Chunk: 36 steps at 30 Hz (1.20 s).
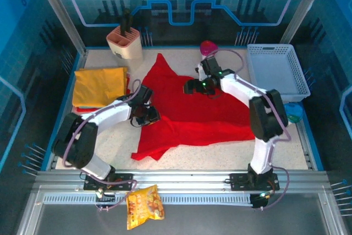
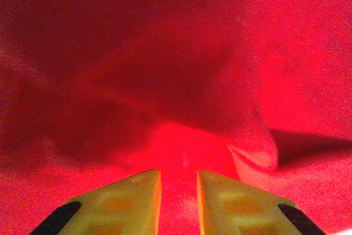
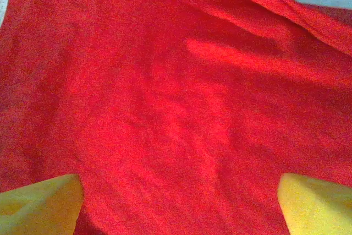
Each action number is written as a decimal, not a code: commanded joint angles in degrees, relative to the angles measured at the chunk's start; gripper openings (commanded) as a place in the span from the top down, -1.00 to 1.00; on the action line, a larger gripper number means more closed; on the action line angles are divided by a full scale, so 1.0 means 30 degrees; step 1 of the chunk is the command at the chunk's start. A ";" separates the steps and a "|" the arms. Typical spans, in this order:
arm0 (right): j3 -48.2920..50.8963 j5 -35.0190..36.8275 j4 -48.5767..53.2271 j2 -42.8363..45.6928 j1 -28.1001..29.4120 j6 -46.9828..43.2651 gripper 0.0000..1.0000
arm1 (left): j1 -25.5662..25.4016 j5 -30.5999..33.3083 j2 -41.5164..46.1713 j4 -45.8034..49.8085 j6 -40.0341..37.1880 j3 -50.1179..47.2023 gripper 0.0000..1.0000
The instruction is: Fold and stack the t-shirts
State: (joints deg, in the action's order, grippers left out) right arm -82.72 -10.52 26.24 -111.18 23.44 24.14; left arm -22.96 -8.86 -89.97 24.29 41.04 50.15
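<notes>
Top camera: the red t-shirt [image 1: 187, 108] lies opened out but rumpled, not yet folded. The yellow t-shirt [image 1: 99, 85] sits folded just beside its left edge, and I take that as the base of the stack. My left gripper [image 1: 144, 115] is at the red shirt's left edge and my right gripper [image 1: 193, 86] is over its upper middle, I'd guess to flatten it first.

Left wrist: the left gripper [image 2: 179, 175] shows only a narrow gap above the red t-shirt [image 2: 165, 70]. I cannot tell whether cloth is nipped.

Right wrist: the right gripper [image 3: 179, 191] is spread wide over the red t-shirt [image 3: 165, 97], holding nothing.
</notes>
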 commanded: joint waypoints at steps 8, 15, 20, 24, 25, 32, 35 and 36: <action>-0.7607 -0.0968 0.2423 -0.7172 0.0107 0.1059 -0.80 | 0.1056 -0.0020 -0.0647 0.1057 -0.0962 -0.1378 0.57; -1.2314 0.0272 0.4837 -1.0382 -0.1027 0.3300 -0.76 | 0.1091 0.0321 0.2712 0.3456 0.0198 -0.3574 0.59; -1.3633 0.1320 0.4726 -1.0776 -0.1161 0.3750 -0.77 | 0.1091 0.1104 0.4789 0.4292 0.0788 -0.4435 0.60; -1.3889 0.1173 0.3947 -1.0836 -0.1279 0.4214 -0.78 | 0.1263 0.0969 0.5653 0.5338 0.0705 -0.3948 0.62; -1.4039 0.1058 0.3850 -1.0878 -0.1281 0.4172 -0.78 | 0.1289 0.0763 0.5787 0.5431 0.0732 -0.3915 0.65; -1.3952 0.1010 0.2442 -1.0935 -0.1566 0.4426 -0.83 | 0.1267 -0.0972 0.6915 0.3977 0.1875 -0.6490 0.66; -1.4461 0.0855 0.1750 -1.1349 -0.1698 0.4390 -0.88 | 0.1267 -0.0966 0.7259 0.3941 0.2054 -0.6625 0.66; -1.4727 0.0694 0.1566 -1.1574 -0.1742 0.4509 -0.90 | 0.1267 -0.0950 0.7365 0.3938 0.2083 -0.6611 0.66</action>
State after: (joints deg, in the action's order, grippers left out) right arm -124.29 -7.99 33.76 -143.33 19.46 36.58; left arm -19.62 -9.91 -69.49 36.42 45.41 30.50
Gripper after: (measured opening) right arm 0.940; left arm 0.168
